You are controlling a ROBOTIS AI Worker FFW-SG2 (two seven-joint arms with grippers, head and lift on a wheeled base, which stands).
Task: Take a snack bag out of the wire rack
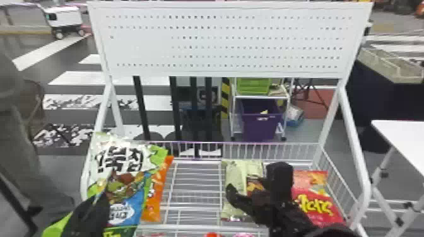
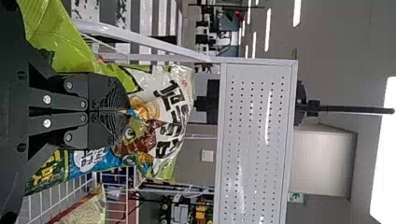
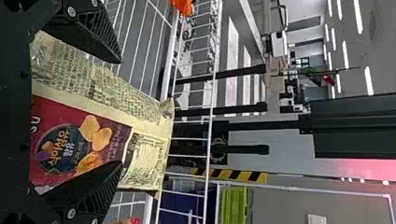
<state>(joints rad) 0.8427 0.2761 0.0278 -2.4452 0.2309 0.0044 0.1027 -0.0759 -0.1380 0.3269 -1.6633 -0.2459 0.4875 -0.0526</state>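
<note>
Head view: left gripper (image 1: 103, 196) is shut beside snack bag (image 1: 124, 164); right gripper (image 1: 255, 176) straddles another (image 1: 238, 171).

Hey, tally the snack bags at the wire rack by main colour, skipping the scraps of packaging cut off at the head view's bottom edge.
Multicoloured bag: 1
Orange bag: 1
Cream bag with a dark red panel: 1
Red bag: 1
Total bags: 4
</note>
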